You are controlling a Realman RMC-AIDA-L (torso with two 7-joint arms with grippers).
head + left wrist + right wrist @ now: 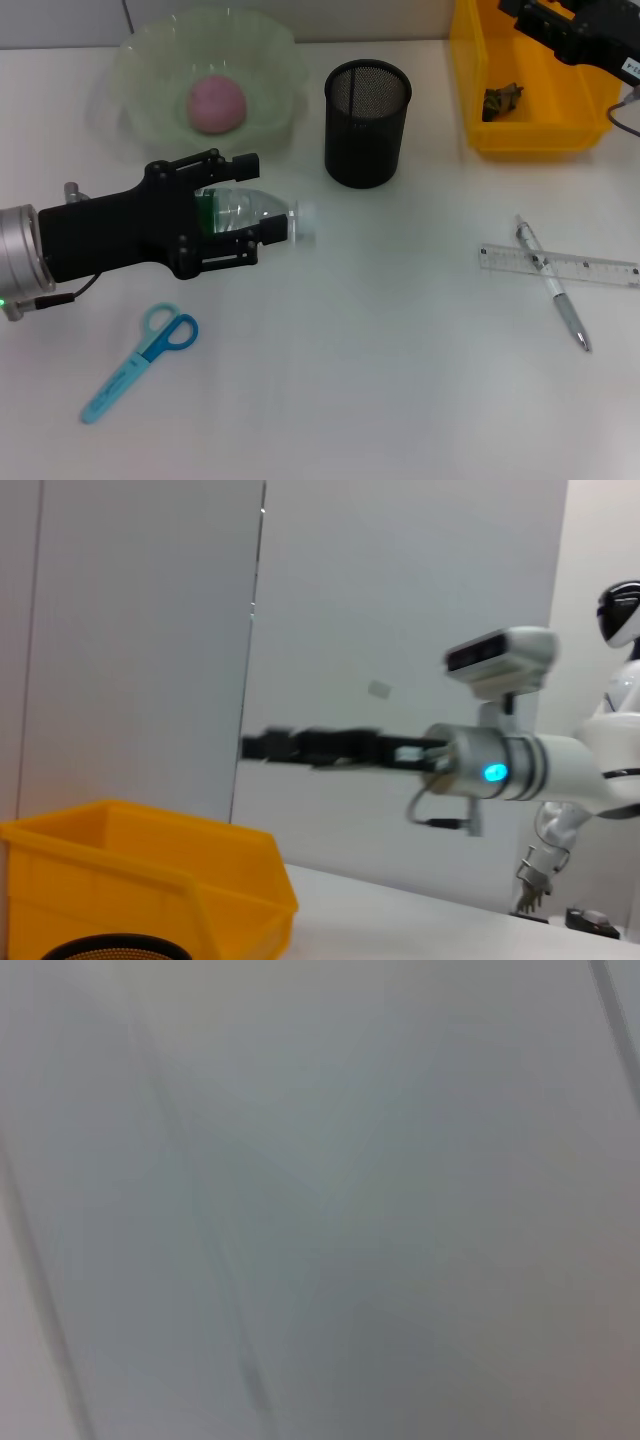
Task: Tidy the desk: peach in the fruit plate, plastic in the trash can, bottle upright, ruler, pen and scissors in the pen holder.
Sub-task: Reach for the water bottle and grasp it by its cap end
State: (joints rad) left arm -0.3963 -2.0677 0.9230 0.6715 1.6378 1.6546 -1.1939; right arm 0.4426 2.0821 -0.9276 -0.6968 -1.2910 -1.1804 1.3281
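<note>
I had the left gripper (pixel 262 195) clenched around the lying bottle (pixel 250 212) — to stand it — while the right gripper's (pixel 560 25) grip I couldn't tell.

The bottle's (pixel 250 212) base was hidden between the left gripper's (pixel 258 200) fingers. The right gripper (pixel 560 30) was cut off at the head view's upper edge, above the trash can (pixel 475 110); its fingertips were unseen. The right wrist view was blurred throughout.
</note>
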